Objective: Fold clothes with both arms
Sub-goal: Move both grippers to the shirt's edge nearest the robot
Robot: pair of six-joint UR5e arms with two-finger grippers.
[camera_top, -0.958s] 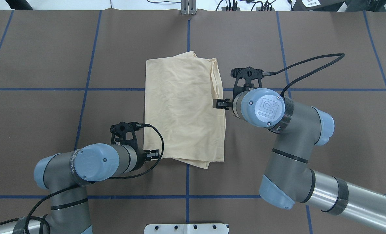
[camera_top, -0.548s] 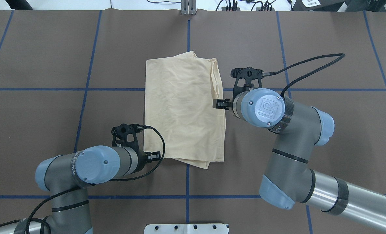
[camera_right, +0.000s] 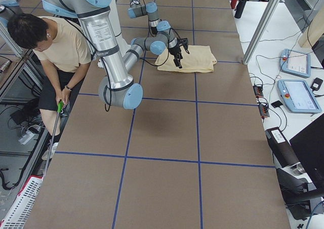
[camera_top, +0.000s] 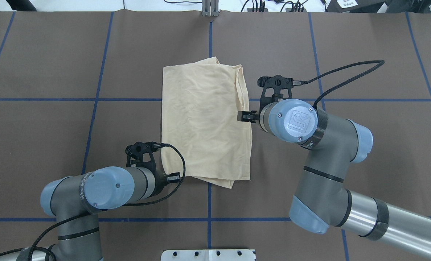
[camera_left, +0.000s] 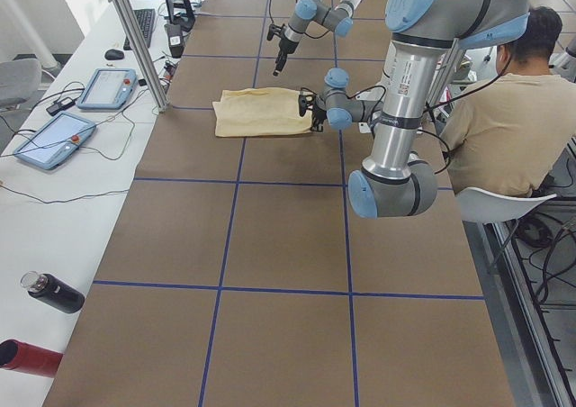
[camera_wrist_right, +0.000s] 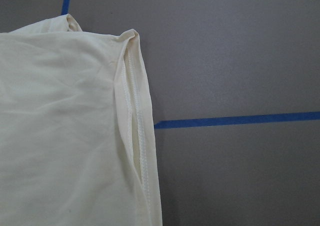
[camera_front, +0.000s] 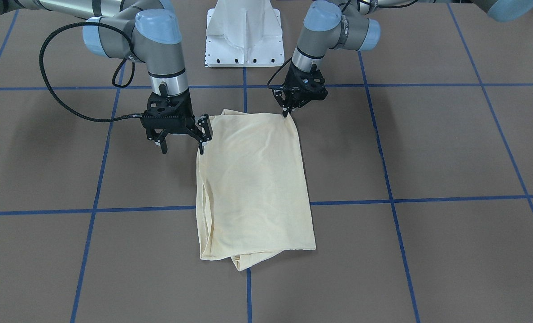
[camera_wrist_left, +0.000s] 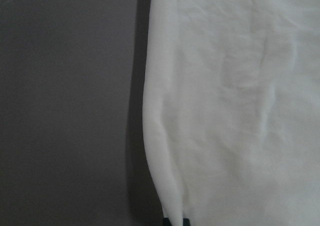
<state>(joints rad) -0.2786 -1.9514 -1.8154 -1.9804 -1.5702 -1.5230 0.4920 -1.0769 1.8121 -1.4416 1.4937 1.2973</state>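
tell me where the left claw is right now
In the overhead view the left claw sits low on the left, at the near left corner of the folded shirt.

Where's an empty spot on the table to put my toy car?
Bare table lies at the far left, between the shirt and the table's side edge, and at the far right beyond the black cable. It is crowded in the middle: the left gripper and right gripper sit at the shirt's edges.
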